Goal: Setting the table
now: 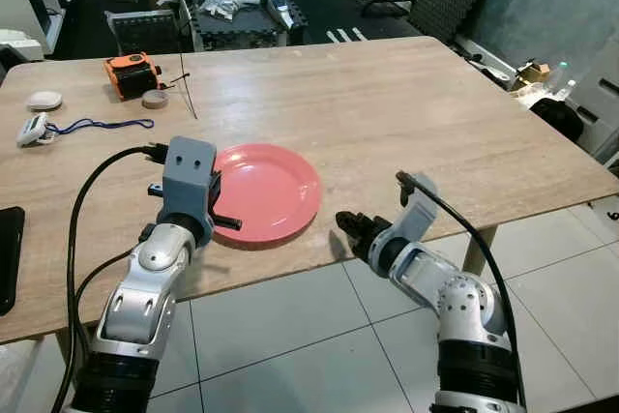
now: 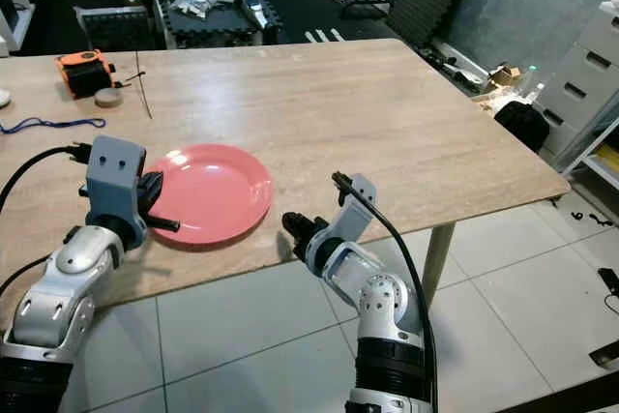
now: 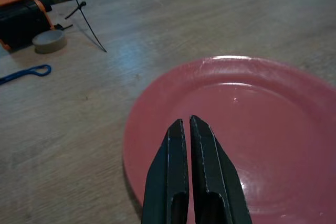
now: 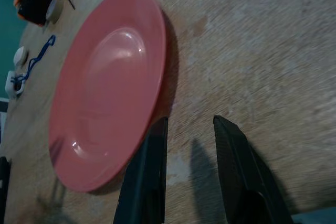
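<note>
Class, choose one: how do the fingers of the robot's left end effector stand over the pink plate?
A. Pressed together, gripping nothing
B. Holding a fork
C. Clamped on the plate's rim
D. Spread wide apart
A: in the left wrist view the left end effector shows its two fingers together above the pink plate, gripping nothing.

No legible text, label, brand, number or sign. The orange device [image 1: 132,73] on the table [image 1: 406,123] is too small for any marking to be read. The plate [image 1: 269,189] is plain, without print.
</note>
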Robot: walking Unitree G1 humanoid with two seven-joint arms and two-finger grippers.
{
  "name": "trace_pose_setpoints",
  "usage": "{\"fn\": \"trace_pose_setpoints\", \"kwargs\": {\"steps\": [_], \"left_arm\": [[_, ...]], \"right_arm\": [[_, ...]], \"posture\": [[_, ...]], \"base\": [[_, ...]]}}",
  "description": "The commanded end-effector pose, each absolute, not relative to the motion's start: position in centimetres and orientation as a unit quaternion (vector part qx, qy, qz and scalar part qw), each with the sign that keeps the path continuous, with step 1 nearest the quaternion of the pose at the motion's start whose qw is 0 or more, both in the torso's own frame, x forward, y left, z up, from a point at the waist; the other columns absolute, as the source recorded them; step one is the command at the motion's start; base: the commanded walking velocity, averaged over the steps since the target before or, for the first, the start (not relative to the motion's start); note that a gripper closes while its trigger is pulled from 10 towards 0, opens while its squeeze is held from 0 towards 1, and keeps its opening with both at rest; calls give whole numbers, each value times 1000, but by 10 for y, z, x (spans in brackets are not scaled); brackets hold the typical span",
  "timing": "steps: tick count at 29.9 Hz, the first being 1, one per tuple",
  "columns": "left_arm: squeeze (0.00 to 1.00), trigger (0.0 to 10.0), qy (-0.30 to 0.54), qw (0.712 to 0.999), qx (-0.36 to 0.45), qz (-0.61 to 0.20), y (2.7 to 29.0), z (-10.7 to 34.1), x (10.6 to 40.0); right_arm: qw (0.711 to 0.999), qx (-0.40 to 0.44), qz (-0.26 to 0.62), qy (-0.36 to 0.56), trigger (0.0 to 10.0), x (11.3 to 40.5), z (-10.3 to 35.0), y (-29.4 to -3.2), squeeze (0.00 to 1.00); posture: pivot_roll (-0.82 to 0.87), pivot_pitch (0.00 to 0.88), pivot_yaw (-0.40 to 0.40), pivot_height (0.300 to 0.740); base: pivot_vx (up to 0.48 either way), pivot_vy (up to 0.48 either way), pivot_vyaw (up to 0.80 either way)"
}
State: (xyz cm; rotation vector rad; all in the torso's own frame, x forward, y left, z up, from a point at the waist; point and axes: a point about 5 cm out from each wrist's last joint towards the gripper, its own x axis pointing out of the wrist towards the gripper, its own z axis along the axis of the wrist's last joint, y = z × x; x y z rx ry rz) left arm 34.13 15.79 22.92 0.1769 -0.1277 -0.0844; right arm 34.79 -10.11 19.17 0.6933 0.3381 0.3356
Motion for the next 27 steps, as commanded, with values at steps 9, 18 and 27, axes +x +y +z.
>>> {"fn": "trace_pose_setpoints", "kwargs": {"steps": [9, 18, 27], "left_arm": [[0, 10000, 15, 996, 83, -33, 188, 192, 354], [0, 10000, 4, 982, 147, -119, 192, 202, 371], [0, 10000, 61, 972, 103, -200, 167, 177, 377]], "right_arm": [[910, 344, 198, 117, 10000, 354, 211, -91, 0], [915, 343, 195, 92, 10000, 354, 218, -94, 0], [929, 329, 155, 72, 10000, 361, 222, -107, 0]], "posture": [[-53, 221, -28, 740], [-67, 234, -4, 740], [-77, 239, 7, 740]], "base": [[0, 0, 0], [0, 0, 0], [0, 0, 0]]}}
